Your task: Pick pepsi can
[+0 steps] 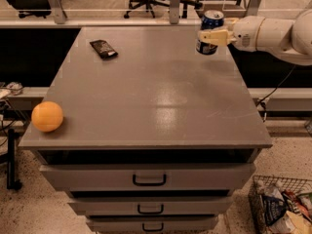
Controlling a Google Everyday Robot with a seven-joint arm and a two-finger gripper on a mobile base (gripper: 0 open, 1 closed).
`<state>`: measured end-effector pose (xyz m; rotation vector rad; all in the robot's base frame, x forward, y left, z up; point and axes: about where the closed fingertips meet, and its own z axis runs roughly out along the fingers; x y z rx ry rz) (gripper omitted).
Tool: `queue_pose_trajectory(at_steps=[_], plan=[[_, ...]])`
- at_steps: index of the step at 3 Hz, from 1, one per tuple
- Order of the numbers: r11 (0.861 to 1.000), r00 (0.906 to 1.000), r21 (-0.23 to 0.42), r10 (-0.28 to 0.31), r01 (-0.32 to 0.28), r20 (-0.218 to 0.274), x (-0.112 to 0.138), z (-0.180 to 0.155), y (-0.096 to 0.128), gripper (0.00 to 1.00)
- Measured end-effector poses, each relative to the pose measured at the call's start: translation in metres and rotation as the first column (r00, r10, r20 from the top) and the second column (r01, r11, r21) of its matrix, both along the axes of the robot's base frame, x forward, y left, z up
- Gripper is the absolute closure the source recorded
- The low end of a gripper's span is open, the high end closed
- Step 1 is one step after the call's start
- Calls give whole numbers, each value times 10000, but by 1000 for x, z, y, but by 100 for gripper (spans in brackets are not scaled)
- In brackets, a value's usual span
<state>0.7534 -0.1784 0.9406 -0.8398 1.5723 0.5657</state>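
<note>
Gripper (208, 35) at table (156, 101) 1 o'clock, pincer clamped on pepsi can (211, 22); blue label, lettering unreadable. Orange (47, 116) at 8 o'clock, dark packet (103, 48) at 11.

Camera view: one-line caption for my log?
Gripper grips small blue metal pepsi can at far right corner of grey cabinet top.

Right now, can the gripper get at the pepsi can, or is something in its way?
Probably yes. The gripper is at the pepsi can near the far right corner of the cabinet top, its fingers seemingly closed on it. The snack packet and orange lie well to the left.
</note>
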Motion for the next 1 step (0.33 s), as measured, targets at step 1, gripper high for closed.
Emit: queue_pose_trajectory(at_steps=[1], plan=[[10000, 10000, -52, -19, 19, -68, 2, -4, 2, 100]])
